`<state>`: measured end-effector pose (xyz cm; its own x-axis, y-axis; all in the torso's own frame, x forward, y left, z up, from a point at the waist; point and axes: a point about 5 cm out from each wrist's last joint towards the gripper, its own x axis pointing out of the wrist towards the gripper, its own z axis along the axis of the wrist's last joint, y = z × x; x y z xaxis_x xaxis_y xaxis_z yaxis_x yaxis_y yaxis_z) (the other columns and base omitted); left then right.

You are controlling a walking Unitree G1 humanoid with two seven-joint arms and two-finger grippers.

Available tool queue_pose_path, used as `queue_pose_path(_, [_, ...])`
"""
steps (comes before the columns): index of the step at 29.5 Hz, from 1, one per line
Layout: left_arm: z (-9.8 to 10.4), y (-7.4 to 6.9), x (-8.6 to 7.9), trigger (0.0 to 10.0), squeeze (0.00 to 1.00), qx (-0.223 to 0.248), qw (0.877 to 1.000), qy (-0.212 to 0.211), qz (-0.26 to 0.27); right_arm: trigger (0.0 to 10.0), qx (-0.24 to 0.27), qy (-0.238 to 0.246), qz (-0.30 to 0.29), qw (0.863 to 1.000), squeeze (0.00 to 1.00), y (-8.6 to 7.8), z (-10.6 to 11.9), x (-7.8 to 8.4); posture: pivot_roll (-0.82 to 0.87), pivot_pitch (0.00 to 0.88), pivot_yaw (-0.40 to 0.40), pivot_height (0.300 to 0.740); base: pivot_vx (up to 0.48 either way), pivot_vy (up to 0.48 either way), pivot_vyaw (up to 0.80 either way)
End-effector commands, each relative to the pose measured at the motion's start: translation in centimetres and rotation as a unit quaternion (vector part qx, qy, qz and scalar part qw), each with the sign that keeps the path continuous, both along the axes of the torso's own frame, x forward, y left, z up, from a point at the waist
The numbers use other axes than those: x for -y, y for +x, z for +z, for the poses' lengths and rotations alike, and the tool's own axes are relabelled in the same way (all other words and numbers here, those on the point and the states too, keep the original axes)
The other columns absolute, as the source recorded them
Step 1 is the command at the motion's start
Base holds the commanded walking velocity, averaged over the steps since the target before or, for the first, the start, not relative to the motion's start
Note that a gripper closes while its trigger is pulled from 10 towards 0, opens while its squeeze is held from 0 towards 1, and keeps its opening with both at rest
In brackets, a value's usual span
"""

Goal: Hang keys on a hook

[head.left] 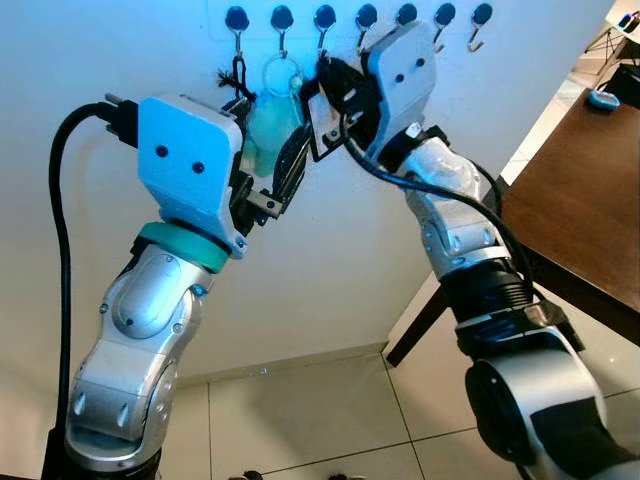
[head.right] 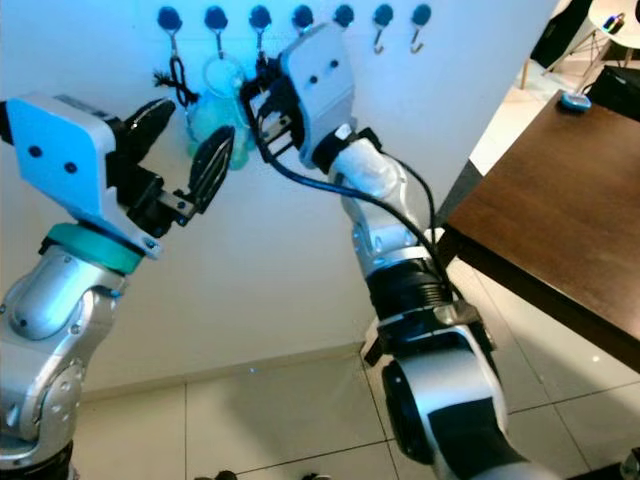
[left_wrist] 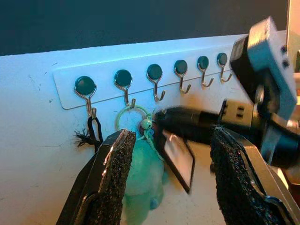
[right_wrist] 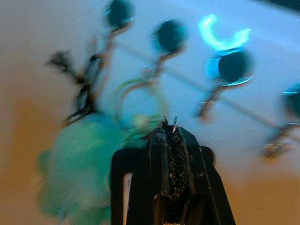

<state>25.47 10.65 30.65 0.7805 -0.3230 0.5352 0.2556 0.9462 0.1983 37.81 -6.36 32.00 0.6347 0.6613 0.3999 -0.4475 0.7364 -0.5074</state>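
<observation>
Your right gripper is pinched shut at the key ring, a thin pale-green hoop hanging on the second metal hook of the white wall rack; whether the fingers actually grip it, you cannot tell. Below the ring hang a fluffy teal pom-pom and a flat black-framed tag. Your left gripper, with rough black pads, stands wide open just short of the keys.

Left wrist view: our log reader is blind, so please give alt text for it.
A pale green key ring with a fluffy green charm hangs on the second hook of a white wall rack. The open left hand frames it; the right hand reaches in beside it.
</observation>
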Motion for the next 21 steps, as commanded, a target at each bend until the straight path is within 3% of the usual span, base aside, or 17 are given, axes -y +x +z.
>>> queue_pose_path(1, [0.0, -0.3, 0.2, 10.0, 0.00, 0.002, 1.000, 0.000, -0.004, 10.0, 0.005, -0.015, 0.003, 1.000, 0.00, -0.1, -0.4, -0.2, -0.02, 0.091, 0.033, 0.740, 0.000, 0.000, 0.00])
queue_pose_path(15, [-0.2, -0.3, 0.2, 10.0, 0.00, -0.001, 1.000, 0.001, -0.006, 10.0, 0.013, 0.031, 0.004, 0.999, 0.00, -0.4, 0.1, 0.2, -0.02, 0.096, 0.037, 0.740, 0.000, 0.000, 0.00])
queue_pose_path(18, [-0.2, -0.4, 0.2, 10.0, 0.00, -0.001, 1.000, 0.000, -0.006, 10.0, 0.038, 0.091, 0.009, 0.995, 0.00, -1.4, 0.9, 0.9, -0.02, 0.099, 0.035, 0.740, 0.000, 0.000, 0.00])
queue_pose_path(21, [-0.2, -0.4, 0.2, 10.0, 0.00, -0.001, 1.000, 0.001, -0.005, 10.0, 0.047, 0.119, 0.004, 0.992, 0.00, -1.9, 1.1, 1.4, -0.02, 0.099, 0.035, 0.740, 0.000, 0.000, 0.00])
